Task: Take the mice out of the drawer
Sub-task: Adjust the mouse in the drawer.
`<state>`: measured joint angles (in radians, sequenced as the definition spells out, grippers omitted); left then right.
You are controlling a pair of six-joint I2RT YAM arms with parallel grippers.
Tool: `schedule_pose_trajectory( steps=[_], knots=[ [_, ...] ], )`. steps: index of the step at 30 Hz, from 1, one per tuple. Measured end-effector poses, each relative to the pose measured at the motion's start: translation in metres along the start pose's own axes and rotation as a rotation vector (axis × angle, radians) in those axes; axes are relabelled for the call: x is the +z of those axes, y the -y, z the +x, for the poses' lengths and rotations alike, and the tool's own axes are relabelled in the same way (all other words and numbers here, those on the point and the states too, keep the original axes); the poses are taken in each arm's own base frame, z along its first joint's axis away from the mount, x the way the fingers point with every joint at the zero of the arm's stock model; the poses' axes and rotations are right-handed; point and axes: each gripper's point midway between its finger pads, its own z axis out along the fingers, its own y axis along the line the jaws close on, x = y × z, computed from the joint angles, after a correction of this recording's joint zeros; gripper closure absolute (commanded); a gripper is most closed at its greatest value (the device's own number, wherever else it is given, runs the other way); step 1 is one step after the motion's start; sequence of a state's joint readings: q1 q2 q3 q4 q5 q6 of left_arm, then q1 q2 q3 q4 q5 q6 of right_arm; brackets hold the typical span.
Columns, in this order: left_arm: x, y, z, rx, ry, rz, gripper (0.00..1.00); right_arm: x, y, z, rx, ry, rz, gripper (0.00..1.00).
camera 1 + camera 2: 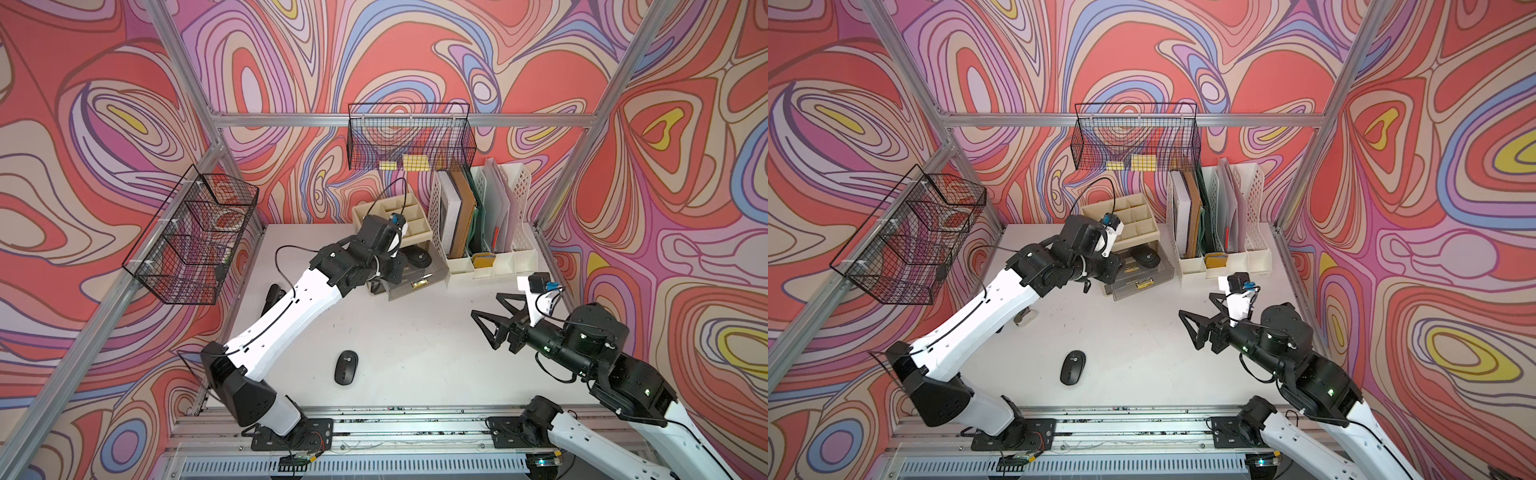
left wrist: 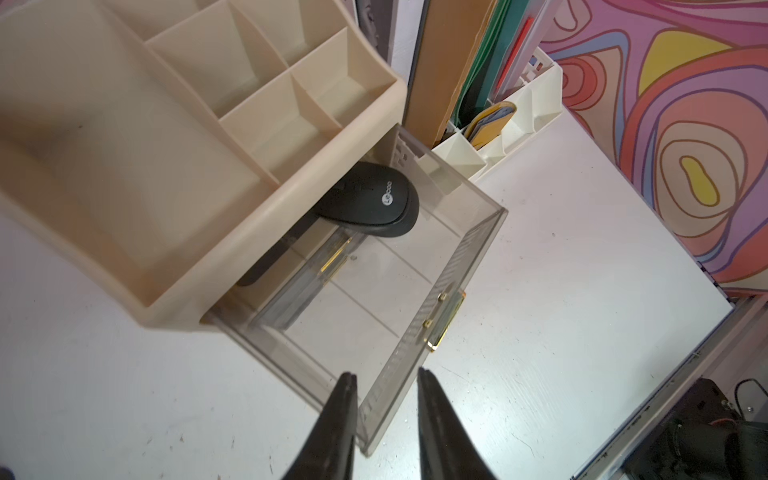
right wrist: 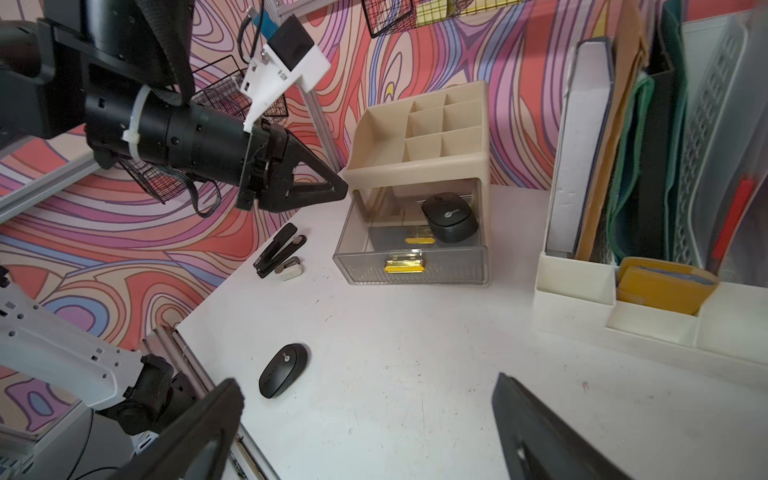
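Smoky-grey translucent plastic is recorded for the drawer (image 3: 457, 266), which is found drawn out from under the cream organiser (image 3: 374, 137) at the back of the white table (image 1: 415, 332). One black mouse (image 3: 450, 217) is seen lying inside the drawer, towards its rear on the side next to the file rack (image 1: 482, 216), partly under the organiser's edge. The rest of the visible drawer floor is bare, and a second gold handle is made out through it. A second mouse (image 1: 346, 368) is found on the table near the front edge, well apart from the drawer.

The left gripper (image 2: 384, 372) is held just beside the drawer's front corner on the side away from the file rack. Its jaws are drawn in to a narrow gap and nothing is seen gripped. That corner is framed between the fingers in the left wrist view, but contact cannot be confirmed.

The right gripper (image 1: 485, 304) is held above the table on the file-rack side, jaws spread wide and empty, pointed towards the table's middle.

A black stapler (image 3: 276, 249) and a small grey-beige staple remover (image 3: 288, 266) are noted touching on the table, beside the organiser on the left arm's side.
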<state>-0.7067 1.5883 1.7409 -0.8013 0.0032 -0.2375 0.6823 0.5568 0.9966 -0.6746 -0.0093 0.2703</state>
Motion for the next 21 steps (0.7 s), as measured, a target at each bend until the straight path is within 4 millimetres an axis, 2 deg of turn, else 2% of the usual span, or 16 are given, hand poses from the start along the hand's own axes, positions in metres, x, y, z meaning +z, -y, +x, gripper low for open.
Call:
schedule_pose_trajectory(
  steps=[3, 8, 15, 21],
  knots=[
    [0.019, 0.009, -0.011, 0.031, -0.011, 0.032, 1.00, -0.007, 0.006, -0.001, 0.000, 0.014, 0.032, 0.02],
    [0.051, 0.017, -0.023, 0.088, -0.028, 0.055, 1.00, -0.013, 0.013, 0.002, 0.001, 0.012, 0.069, 0.02],
    [0.093, 0.017, -0.014, 0.168, -0.088, 0.052, 1.00, -0.016, 0.018, 0.004, 0.000, 0.013, 0.094, 0.02],
    [0.111, 0.014, -0.013, 0.240, -0.078, 0.036, 1.00, -0.015, 0.019, 0.006, 0.000, 0.003, 0.100, 0.02]
  ],
)
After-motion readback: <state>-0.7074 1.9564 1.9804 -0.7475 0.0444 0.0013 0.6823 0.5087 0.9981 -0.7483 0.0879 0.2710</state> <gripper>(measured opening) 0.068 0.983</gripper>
